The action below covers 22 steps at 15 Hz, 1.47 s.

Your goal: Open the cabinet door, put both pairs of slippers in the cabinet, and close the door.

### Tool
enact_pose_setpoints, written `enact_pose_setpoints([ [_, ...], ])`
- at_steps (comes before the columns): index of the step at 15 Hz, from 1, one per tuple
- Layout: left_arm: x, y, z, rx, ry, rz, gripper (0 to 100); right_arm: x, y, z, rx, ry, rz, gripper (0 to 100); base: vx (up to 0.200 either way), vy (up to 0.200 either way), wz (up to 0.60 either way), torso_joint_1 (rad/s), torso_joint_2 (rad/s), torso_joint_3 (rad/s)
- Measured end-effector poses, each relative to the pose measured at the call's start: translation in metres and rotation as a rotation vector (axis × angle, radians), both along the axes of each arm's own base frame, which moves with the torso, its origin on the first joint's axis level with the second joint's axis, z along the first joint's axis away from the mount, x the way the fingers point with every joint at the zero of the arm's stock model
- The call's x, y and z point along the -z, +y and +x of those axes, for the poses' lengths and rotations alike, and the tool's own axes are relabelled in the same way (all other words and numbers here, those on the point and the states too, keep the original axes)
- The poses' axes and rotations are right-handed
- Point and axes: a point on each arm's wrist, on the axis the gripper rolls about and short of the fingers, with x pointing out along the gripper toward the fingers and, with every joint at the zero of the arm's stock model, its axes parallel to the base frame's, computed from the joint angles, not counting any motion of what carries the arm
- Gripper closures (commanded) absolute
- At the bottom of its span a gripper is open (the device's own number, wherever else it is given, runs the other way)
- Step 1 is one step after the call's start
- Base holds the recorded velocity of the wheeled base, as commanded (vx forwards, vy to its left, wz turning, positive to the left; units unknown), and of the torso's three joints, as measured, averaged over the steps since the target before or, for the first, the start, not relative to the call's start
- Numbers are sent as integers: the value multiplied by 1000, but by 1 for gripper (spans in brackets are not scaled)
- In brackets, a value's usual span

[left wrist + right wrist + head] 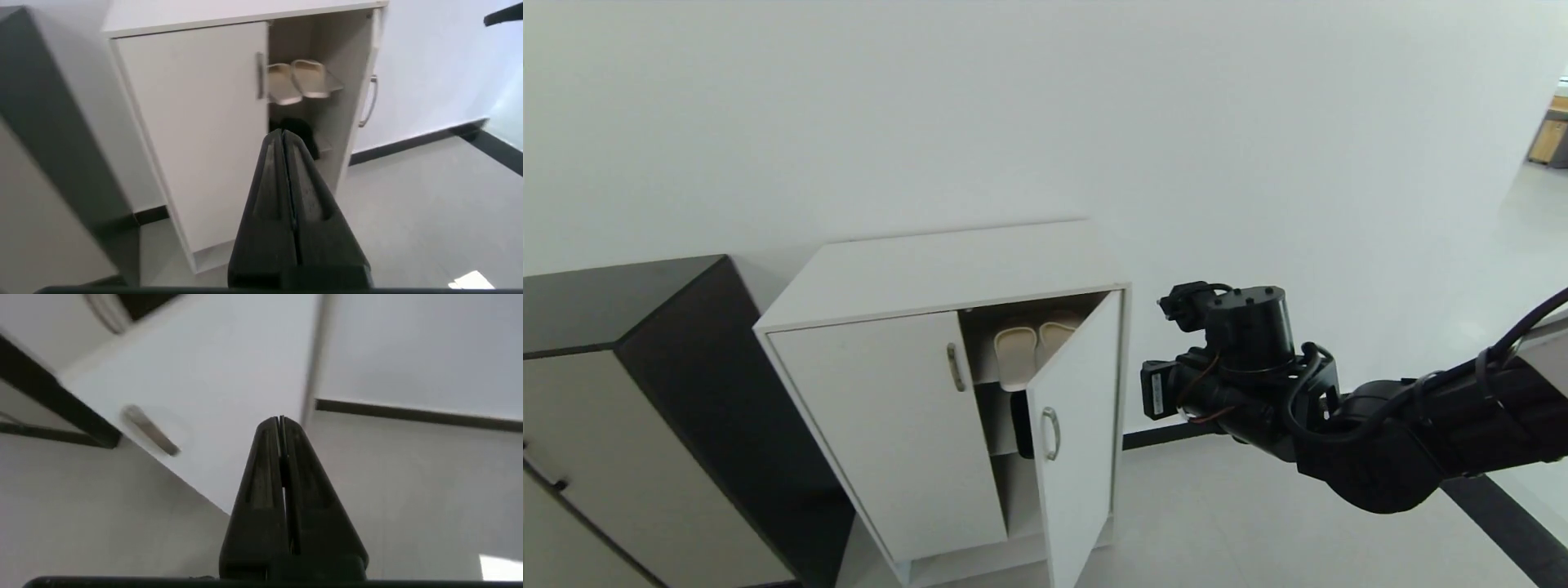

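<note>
Now, in the head view the white cabinet (947,269) stands against the wall with its right door (1078,425) partly open. A pale pair of slippers (1017,355) lies on the top shelf and a dark pair (1021,425) on the shelf below, so closing the door looks like the step in hand. The right arm (1258,384) hangs just beside the door's outer face. In the left wrist view the left claw (282,139) is pressed together, back from the cabinet front. In the right wrist view the right claw (282,425) is likewise pressed together, near the door panel and its handle (151,431). A flat push near the handle edge, following the hinge's arc, should shut it without jarring the slippers
</note>
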Motion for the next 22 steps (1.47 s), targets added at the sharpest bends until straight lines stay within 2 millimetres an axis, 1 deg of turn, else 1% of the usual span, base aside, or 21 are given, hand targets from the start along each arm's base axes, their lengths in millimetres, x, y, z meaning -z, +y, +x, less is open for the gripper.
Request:
enact_pose_setpoints([
  [2,0,0,0,0,0,0,100,1,0,0,-2,1,-1,100,0,0,600,-2,0,5],
  [7,0,0,0,1,0,0,100,3,-2,-2,-37,-17,28,100,0,0,0,0,0,0],
  [10,0,0,0,0,0,0,100,8,-14,-2,-73,-61,42,100,0,0,0,0,0,0],
  [12,0,0,0,0,0,0,100,15,-25,-5,-108,-34,40,100,0,0,0,0,0,0],
  [14,0,0,0,0,0,0,100,24,-37,-12,-149,15,34,100,0,0,0,0,0,0],
  [17,0,0,0,0,0,0,100,36,-49,-21,-162,46,26,100,200,0,0,-6,-1,2],
  [20,0,0,0,1,1,0,100,40,-53,-24,-159,47,26,100,200,0,0,7,5,5],
  [22,0,0,0,0,0,-1,100,42,-54,-26,-162,55,23,100,0,0,0,0,0,0],
])
